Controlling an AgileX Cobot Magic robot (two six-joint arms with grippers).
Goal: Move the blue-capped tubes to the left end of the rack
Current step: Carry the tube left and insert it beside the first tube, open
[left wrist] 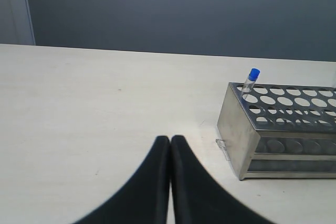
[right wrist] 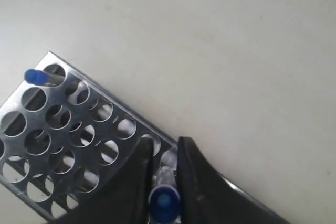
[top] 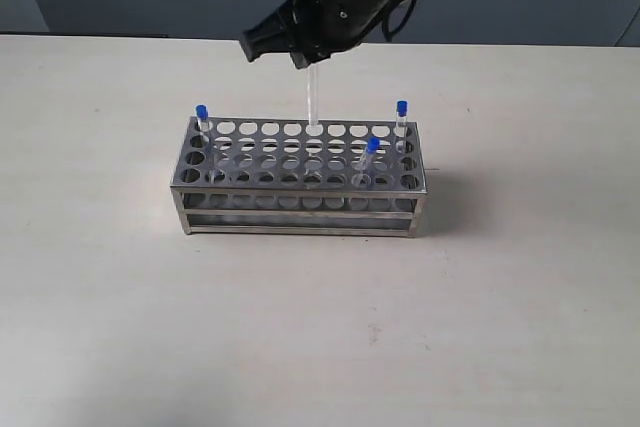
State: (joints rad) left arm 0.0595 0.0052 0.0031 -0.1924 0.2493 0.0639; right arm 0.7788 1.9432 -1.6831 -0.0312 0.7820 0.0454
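The silver rack [top: 300,209] stands mid-table. Blue-capped tubes stand at its back left corner [top: 201,114] and back right corner [top: 401,110], and a third [top: 371,150] leans in a front hole near the right end. My right gripper [top: 305,55] hangs over the back row near the middle, shut on the fourth tube [top: 312,97], whose lower end reaches a back-row hole. The right wrist view shows that tube's blue cap [right wrist: 164,201] between the fingers of the right gripper [right wrist: 164,142], above the rack [right wrist: 111,100]. My left gripper [left wrist: 170,139] is shut and empty, left of the rack [left wrist: 236,129].
The rack sits on a pale tabletop [top: 120,327] with a dark wall behind it. The corner tube [left wrist: 252,80] shows at the rack's near end in the left wrist view, and also appears [right wrist: 37,77] in the right wrist view.
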